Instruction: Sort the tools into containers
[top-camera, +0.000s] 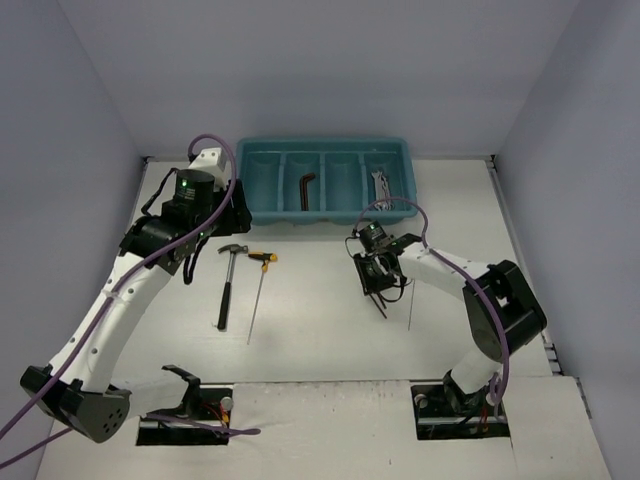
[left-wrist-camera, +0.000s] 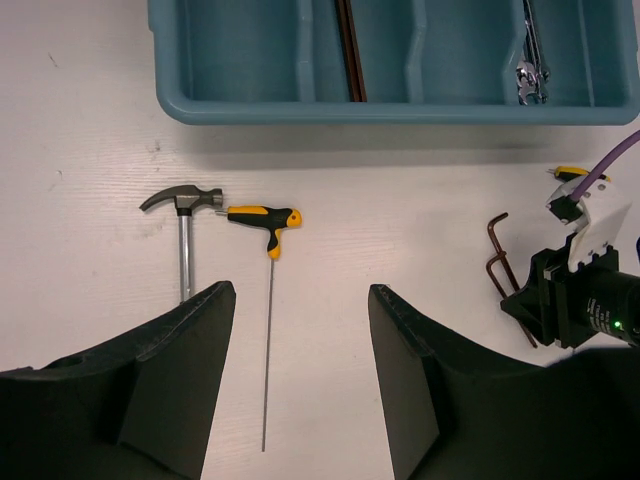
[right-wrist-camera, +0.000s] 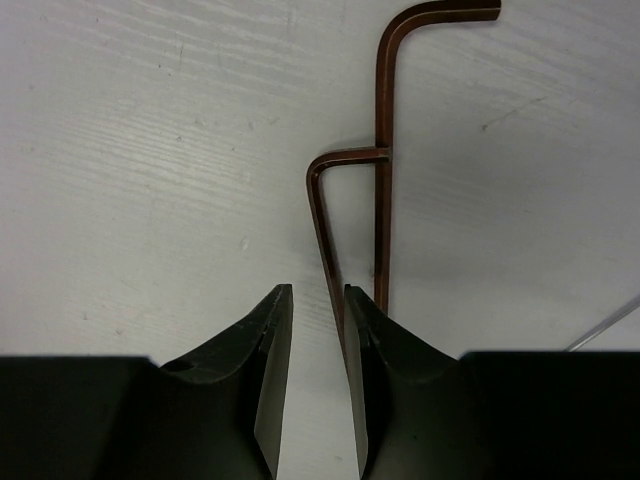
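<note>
Hex keys, two of them (right-wrist-camera: 322, 230) (right-wrist-camera: 382, 200), dark reddish-brown and L-shaped, lie side by side and touching on the table, with bare tabletop all around them. The right gripper (right-wrist-camera: 318, 290) sits right over the smaller one, fingers nearly together; can't tell if it's actually pinching it. The left gripper (left-wrist-camera: 300, 290) hangs wide open above the hammer (left-wrist-camera: 183, 200) and the T-handle driver (left-wrist-camera: 262, 215). The teal tray (left-wrist-camera: 400, 110) at the far side holds another hex key (top-camera: 307, 190) in the second compartment from the left and a wrench (top-camera: 380, 186) in the rightmost.

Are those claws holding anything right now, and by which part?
The left gripper is open and empty. The right gripper is nearly closed beside the long shafts of two hex keys; whether it grips one cannot be told.
</note>
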